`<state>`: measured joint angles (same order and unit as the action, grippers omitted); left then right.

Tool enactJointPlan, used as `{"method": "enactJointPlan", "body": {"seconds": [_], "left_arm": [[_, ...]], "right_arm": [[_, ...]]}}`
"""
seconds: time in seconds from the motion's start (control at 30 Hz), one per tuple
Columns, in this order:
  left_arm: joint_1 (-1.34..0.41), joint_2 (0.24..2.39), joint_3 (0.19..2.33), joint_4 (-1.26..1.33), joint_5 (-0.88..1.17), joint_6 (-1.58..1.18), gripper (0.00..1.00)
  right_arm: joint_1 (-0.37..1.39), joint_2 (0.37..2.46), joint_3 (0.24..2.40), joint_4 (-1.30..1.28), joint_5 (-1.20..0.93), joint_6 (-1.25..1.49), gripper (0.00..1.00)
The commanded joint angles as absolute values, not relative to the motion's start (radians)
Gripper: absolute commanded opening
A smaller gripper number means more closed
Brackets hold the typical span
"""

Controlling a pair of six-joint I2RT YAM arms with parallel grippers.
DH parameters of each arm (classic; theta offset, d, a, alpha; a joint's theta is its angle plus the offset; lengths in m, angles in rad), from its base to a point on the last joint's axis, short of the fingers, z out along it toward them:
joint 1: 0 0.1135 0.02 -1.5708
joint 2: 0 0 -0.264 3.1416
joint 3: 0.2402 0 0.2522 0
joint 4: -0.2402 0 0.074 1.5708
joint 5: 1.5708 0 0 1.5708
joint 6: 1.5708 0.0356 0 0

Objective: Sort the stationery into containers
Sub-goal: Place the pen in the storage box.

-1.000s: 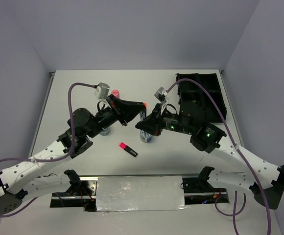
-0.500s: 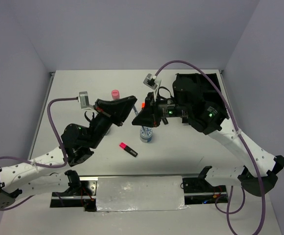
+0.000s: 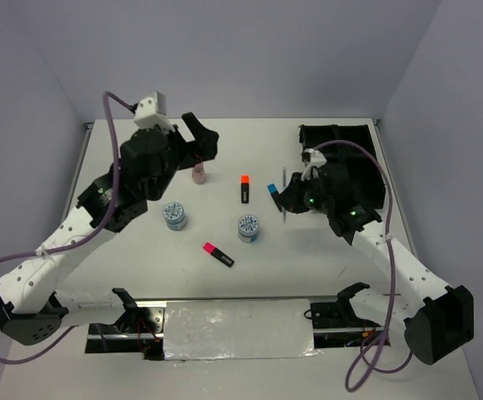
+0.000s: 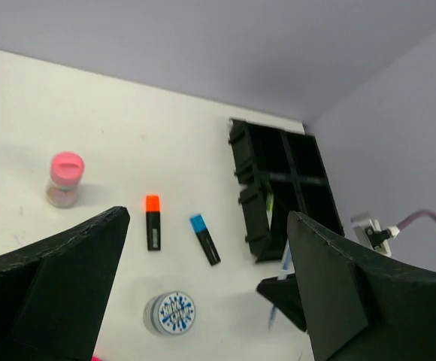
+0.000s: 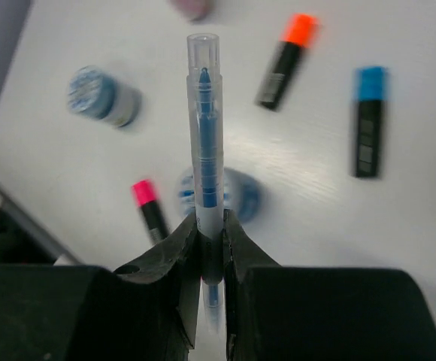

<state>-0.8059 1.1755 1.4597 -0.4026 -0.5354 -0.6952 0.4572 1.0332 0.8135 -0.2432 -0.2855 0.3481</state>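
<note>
Clear pen (image 5: 204, 113), blue core inside, pinched tight in right end effector (image 5: 210, 226); left end effector (image 4: 209, 219) spread wide, holding nothing.

L gripper (image 4: 208, 216) wide open, fingers (image 4: 60, 274) at lower L & R. Pink bottle (image 4: 66, 179) upright mid-left. Orange highlighter (image 4: 152, 222) & blue highlighter (image 4: 204, 239) centre, apart. Patterned tub (image 4: 171, 313) bottom centre. Organiser tray (image 4: 257, 197) centre-right; pale pen (image 4: 285, 262) below it, in R gripper (image 4: 278, 292).
</note>
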Motion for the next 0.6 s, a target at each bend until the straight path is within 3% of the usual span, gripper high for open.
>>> {"method": "enactJointPlan", "body": {"seconds": [0.0,0.27,0.57], "left_arm": [[-0.769,1.201,1.578,-0.598,-0.578,-0.732,0.99],[-0.769,1.069,1.221,-0.551,-0.416,-0.628,0.99],[-0.767,0.873,0.966,-0.652,-0.321,-0.511,0.99]], "right_arm": [[0.29,1.041,0.801,-0.257,-0.19,0.35,0.0],[0.078,1.396,1.097,-0.518,0.046,0.244,0.0],[0.008,1.646,1.314,-0.549,0.044,0.245,0.07]]}}
